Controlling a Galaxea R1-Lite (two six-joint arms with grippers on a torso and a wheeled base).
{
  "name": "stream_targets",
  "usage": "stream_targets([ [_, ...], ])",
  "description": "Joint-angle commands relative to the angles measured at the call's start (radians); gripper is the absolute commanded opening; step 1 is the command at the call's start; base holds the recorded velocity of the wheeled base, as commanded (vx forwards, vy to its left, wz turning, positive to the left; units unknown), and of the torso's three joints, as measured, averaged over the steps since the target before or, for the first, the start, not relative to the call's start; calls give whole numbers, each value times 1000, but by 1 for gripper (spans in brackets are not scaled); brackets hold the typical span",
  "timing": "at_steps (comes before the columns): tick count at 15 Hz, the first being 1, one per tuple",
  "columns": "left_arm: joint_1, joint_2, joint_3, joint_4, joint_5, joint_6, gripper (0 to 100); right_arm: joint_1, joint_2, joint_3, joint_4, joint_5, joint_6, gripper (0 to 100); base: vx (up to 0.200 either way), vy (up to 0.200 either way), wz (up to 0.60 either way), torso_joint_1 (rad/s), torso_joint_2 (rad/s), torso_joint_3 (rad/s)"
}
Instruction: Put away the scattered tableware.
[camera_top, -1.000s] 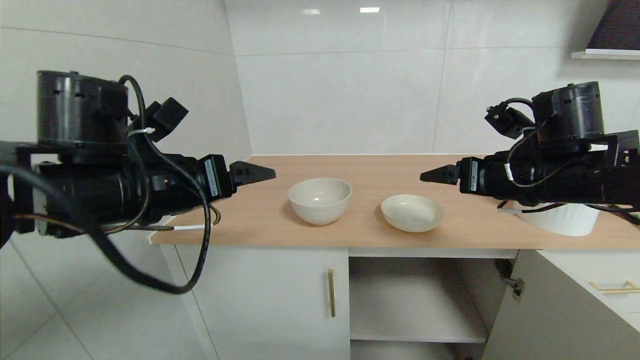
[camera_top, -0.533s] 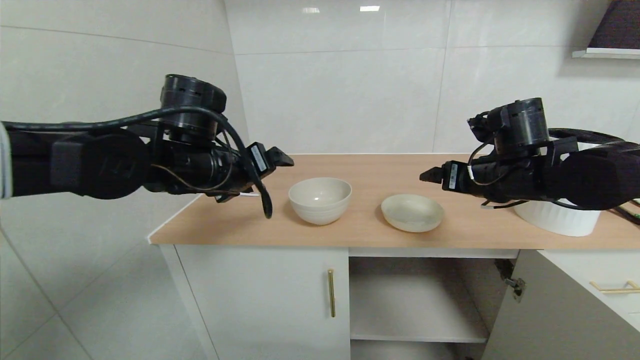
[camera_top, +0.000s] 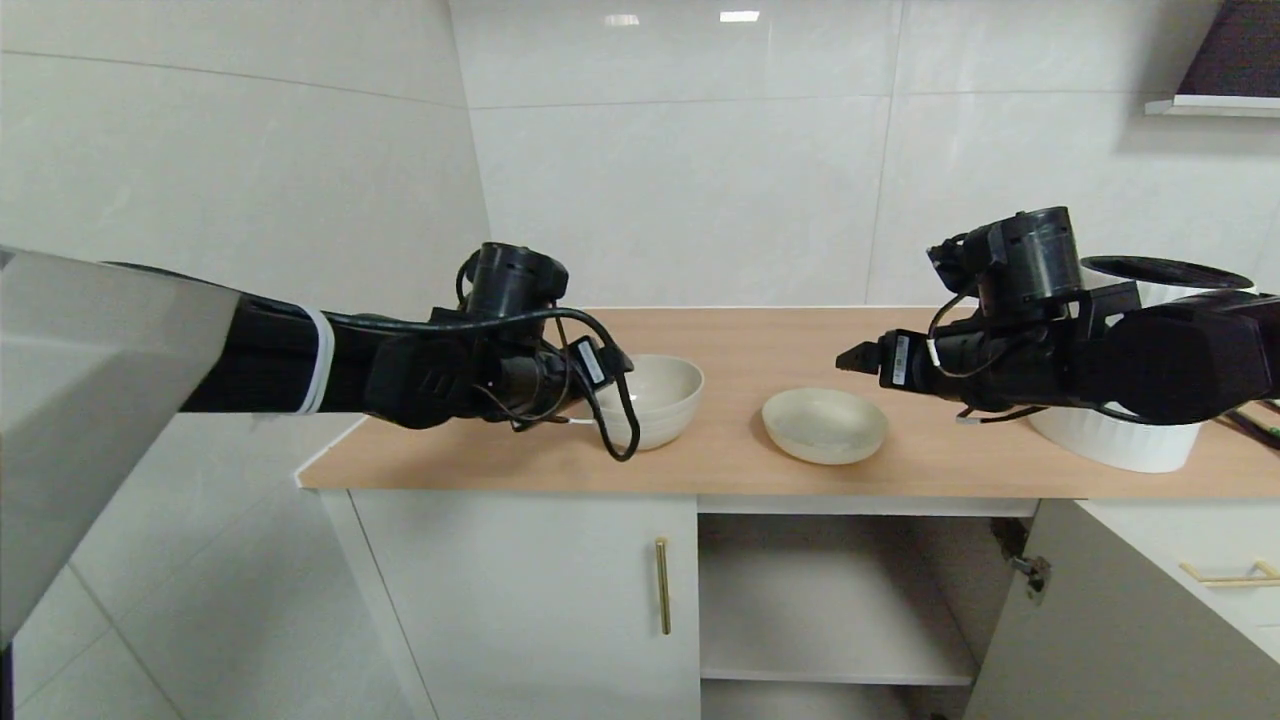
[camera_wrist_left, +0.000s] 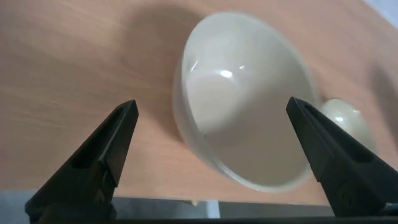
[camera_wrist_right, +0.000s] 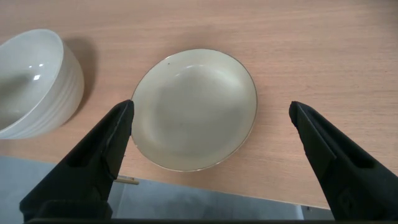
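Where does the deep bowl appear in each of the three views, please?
Head view: deep bowl left of centre, at the left hand.
Left wrist view: deep bowl mid-picture, between the hand's fingers.
Right wrist view: deep bowl at the picture's edge.
Shared landmark: the shallow dish beside it.

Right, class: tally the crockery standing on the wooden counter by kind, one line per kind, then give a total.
deep bowl: 1
shallow dish: 1
white ribbed vessel, partly hidden behind the right arm: 1
Total: 3
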Motion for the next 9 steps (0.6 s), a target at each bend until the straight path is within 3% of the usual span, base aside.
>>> stream_targets([
  [1,-1,39,-1,-1,1,1,100,0,-4,0,-1,0,0,100,0,0,0,0,0,0],
  [4,1,45,-1,0,1,-1,100,0,-4,0,-1,0,0,100,0,0,0,0,0,0],
  [5,1,42,-1,0,1,-1,0,0,-5,0,-1,0,0,100,0,0,0,0,0,0],
  [9,-1,-10,10,5,2,-2,0,0,-2,0,4,2,-1,100,0,0,0,0,0,0],
])
